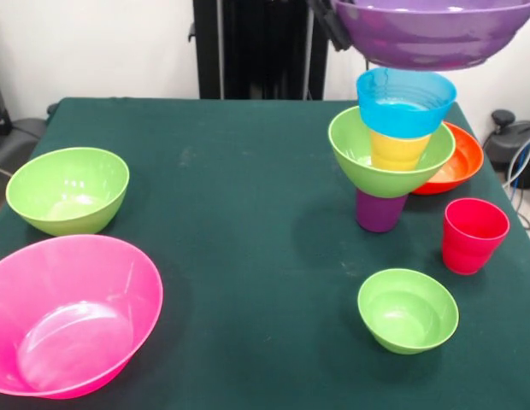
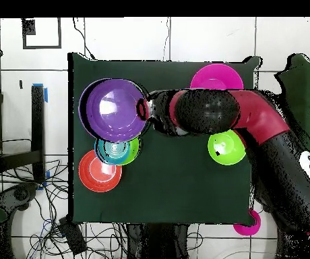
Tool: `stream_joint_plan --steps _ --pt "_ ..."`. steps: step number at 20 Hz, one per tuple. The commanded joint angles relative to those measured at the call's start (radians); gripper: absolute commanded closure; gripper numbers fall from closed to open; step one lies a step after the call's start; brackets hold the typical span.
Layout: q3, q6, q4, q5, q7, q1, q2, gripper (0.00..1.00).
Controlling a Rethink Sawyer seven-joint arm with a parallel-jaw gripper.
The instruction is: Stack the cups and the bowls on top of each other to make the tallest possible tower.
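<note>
The tower stands at the right in the front view: a purple cup (image 1: pixel 380 213) as base, a lime green bowl (image 1: pixel 386 166), a yellow-orange cup (image 1: pixel 398 150) and a blue bowl (image 1: pixel 406 102) on top. It also shows in the overhead view (image 2: pixel 117 150). My gripper (image 1: pixel 332 24) is shut on the rim of the wide purple bowl (image 1: pixel 432 32) and holds it in the air just above the tower. In the overhead view the gripper (image 2: pixel 144 109) grips the purple bowl (image 2: pixel 112 108), which hangs offset from the tower's centre.
An orange-red bowl (image 1: pixel 463 161) sits behind the tower. A red cup (image 1: pixel 474 235) and a small green bowl (image 1: pixel 408 309) stand in front of it. A green bowl (image 1: pixel 68 190) and a large pink bowl (image 1: pixel 68 318) sit at the left.
</note>
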Motion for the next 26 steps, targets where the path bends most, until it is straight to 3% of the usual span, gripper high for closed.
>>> stream_joint_plan --steps 1,12,19,26 --pt "-0.033 0.138 0.097 -0.072 -0.128 0.052 -0.045 1.00" --pt "-0.066 0.122 0.205 -0.091 -0.103 0.024 -0.053 1.00" --pt "-0.091 0.180 0.150 -0.086 -0.133 0.036 -0.026 1.00" --pt "-0.116 0.113 0.140 -0.126 -0.144 0.044 0.031 1.00"
